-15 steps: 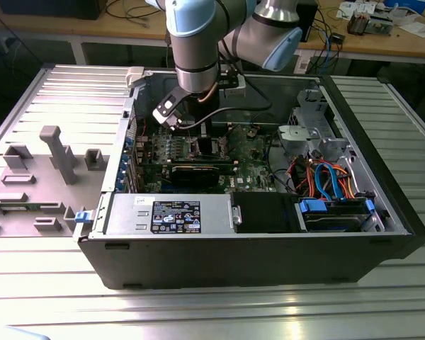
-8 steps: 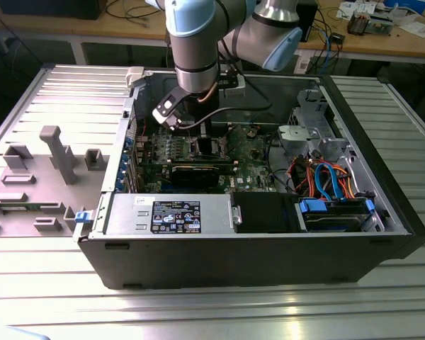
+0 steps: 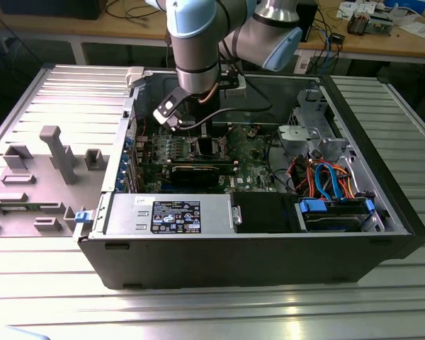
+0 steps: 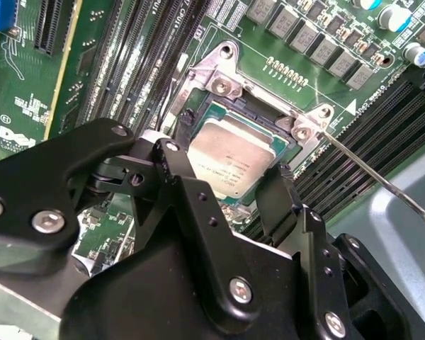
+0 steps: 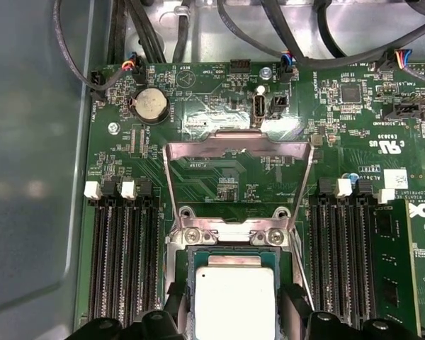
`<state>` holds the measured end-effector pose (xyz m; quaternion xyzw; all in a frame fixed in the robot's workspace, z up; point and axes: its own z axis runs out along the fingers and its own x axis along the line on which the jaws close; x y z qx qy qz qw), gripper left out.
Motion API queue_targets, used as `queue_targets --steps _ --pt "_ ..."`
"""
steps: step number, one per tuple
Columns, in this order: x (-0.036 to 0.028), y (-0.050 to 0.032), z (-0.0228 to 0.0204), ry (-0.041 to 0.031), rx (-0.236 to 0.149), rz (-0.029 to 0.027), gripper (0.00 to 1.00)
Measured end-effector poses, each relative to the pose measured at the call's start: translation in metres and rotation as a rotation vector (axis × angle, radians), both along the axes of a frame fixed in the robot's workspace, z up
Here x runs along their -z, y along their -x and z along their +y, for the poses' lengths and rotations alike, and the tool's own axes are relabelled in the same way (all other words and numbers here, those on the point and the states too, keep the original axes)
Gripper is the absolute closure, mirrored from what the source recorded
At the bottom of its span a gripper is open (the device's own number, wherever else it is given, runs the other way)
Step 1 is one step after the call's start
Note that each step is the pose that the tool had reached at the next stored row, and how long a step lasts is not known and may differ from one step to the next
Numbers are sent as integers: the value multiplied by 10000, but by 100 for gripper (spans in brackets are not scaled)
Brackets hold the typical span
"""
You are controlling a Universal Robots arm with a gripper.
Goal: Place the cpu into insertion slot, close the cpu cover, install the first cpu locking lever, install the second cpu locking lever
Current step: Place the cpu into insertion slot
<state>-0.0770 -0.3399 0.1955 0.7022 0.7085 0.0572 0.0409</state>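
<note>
cpu (image 5: pixel 234 290) flat in insertion slot (image 5: pixel 230 235), cpu cover (image 5: pixel 237 147) hinged back open, tool (image 5: pixel 234 315) fingers apart astride cpu

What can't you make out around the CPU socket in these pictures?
First wrist view: the cpu runs off the picture edge; whether the tool touches it is unclear.
Second wrist view: the tool covers part of the insertion slot, and the thin locking lever runs out of frame.
Exterior view: the arm blocks the motherboard area beneath it.
</note>
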Motion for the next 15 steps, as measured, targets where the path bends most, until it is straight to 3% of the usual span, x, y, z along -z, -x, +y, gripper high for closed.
queue_targets --steps 6,11,12,15 --pt "-22 -12 0 -1 -1 30 37" --pt "-20 -24 31 0 -2 35 37" --pt "-20 -24 31 10 -1 36 37" --pt "-20 -26 31 139 2 35 37"
